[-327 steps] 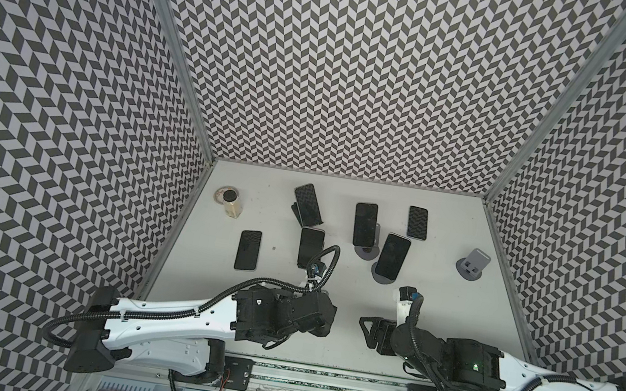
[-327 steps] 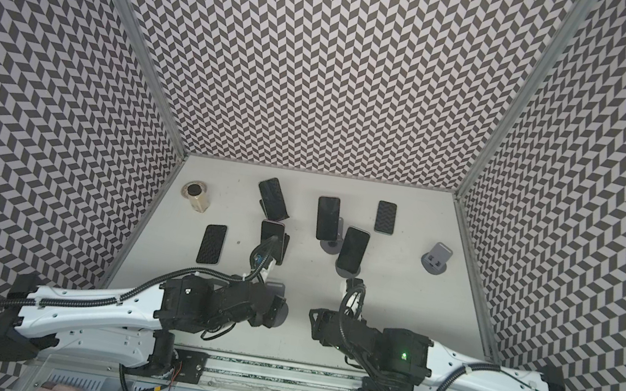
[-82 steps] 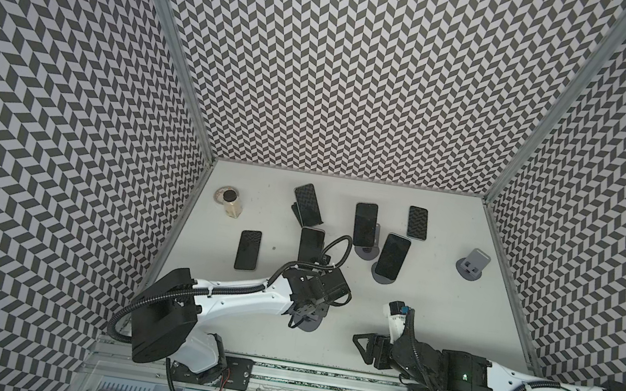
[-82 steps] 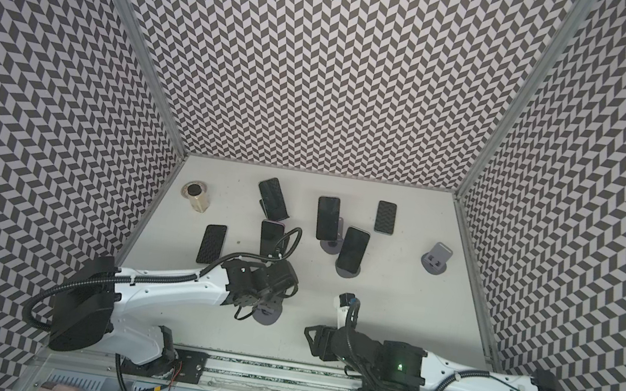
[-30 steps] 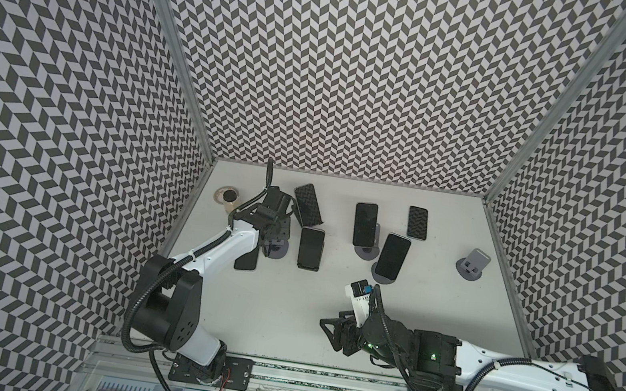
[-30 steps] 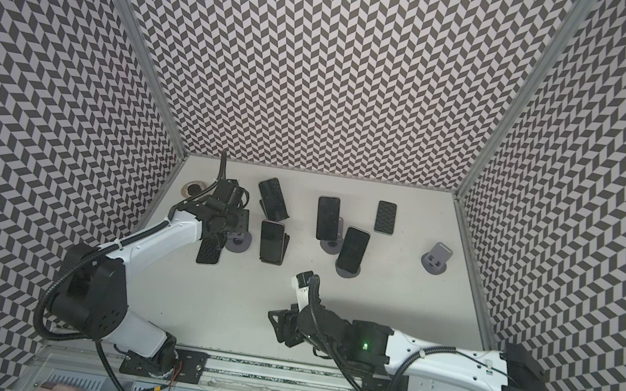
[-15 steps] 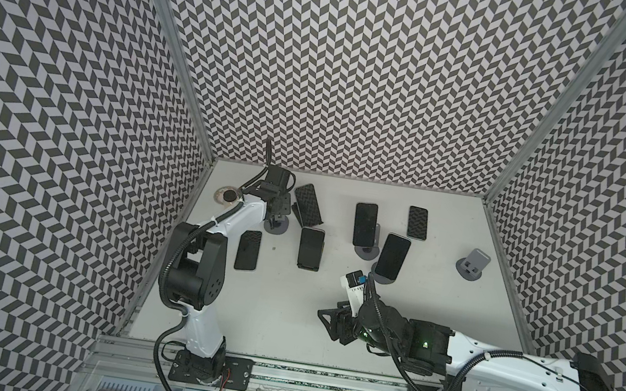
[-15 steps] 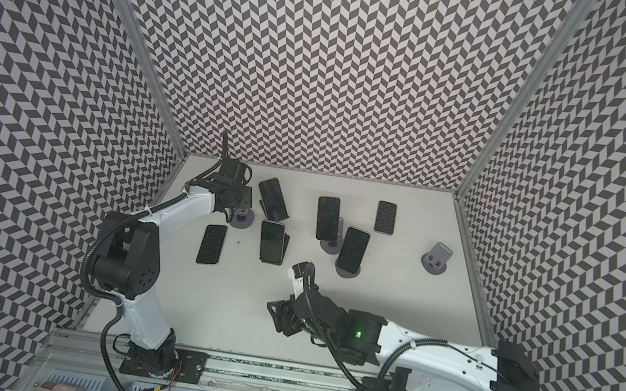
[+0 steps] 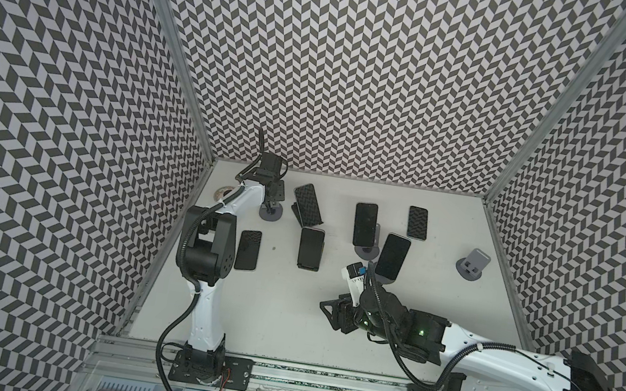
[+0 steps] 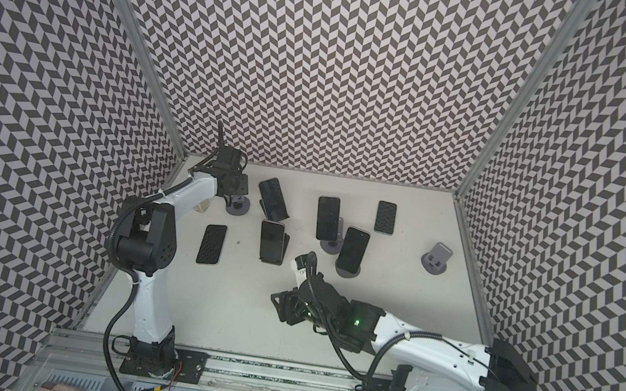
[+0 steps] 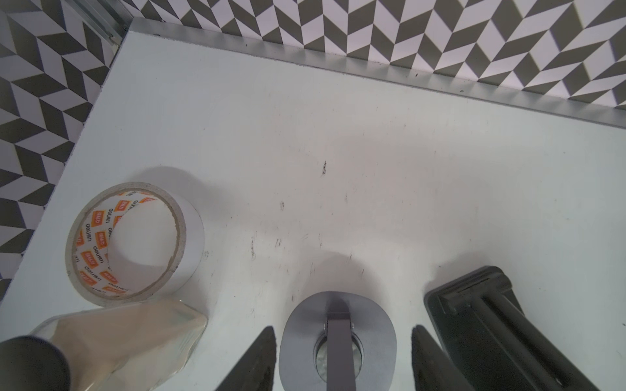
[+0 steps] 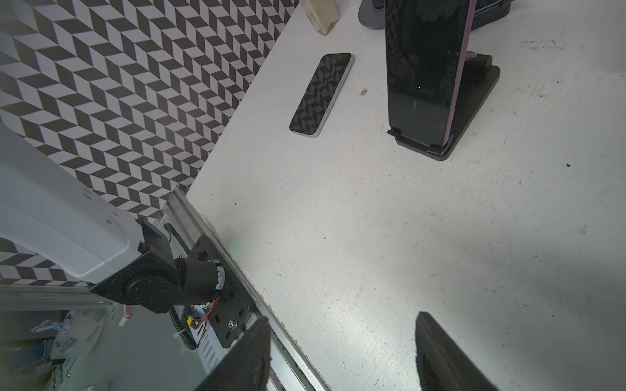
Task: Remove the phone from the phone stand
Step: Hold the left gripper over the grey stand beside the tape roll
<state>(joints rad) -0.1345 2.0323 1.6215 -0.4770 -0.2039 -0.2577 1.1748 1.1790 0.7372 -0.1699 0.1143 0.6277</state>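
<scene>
**Left arm's open jaws surround bare stand in far corner; four phones sit on theirs**

At the far left of the white table point(image 9: 283, 326), a tape roll point(image 11: 191, 243) lies close to the side wall. Just beside it, the left gripper point(image 9: 273, 202) has its jaws open around a grey stand point(image 9: 270, 214) that carries no phone. The left wrist view shows a finger on either side of the stand's round base.

Nearer the front, a patterned phone point(image 9: 247, 250) lies flat on the table. To the right of the grey stand, a tilted phone point(image 9: 306, 203) leans on a black folding stand point(image 11: 491, 321). In front of that, the pink-edged phone point(image 12: 420, 67) stands nearly upright in a black stand point(image 12: 469, 101), with its lower edge caught in the stand's lip.

The right gripper point(image 9: 329, 314) hovers low over the front middle of the table, well apart from every phone. Its jaws are parted, with only bare table between them.

Further right, the rear phone point(image 9: 365, 223) is propped on the rear stand point(image 9: 368, 252). Just beside it, the front phone point(image 9: 392, 257) is propped on the front stand point(image 10: 346, 273). A second flat phone point(image 9: 418, 222) lies towards the back wall. A spare stand point(image 9: 471, 263), grey and empty, sits alone at the far right.
</scene>
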